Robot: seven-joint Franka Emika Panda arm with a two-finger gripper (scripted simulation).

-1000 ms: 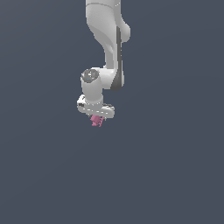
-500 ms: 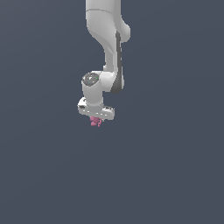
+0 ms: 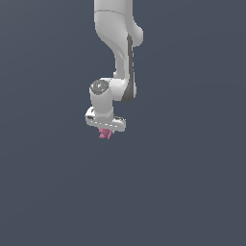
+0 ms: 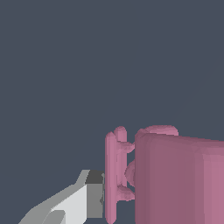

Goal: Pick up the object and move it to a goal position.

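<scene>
Pink object in transit
The gripper point(image 3: 106, 130) is pinching the pink object point(image 3: 105, 134); pickup looks done, goal delivery remaining.

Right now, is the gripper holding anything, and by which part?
Yes. The gripper holds the small pink object. In the wrist view one finger presses against a thin flat plate at the object's side; the other finger is hidden.

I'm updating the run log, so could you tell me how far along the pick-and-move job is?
Done: the pink object is picked up, sitting under the white gripper. In hand: one finger presses against it in the wrist view. Left: reaching the goal position, which neither view marks.
</scene>
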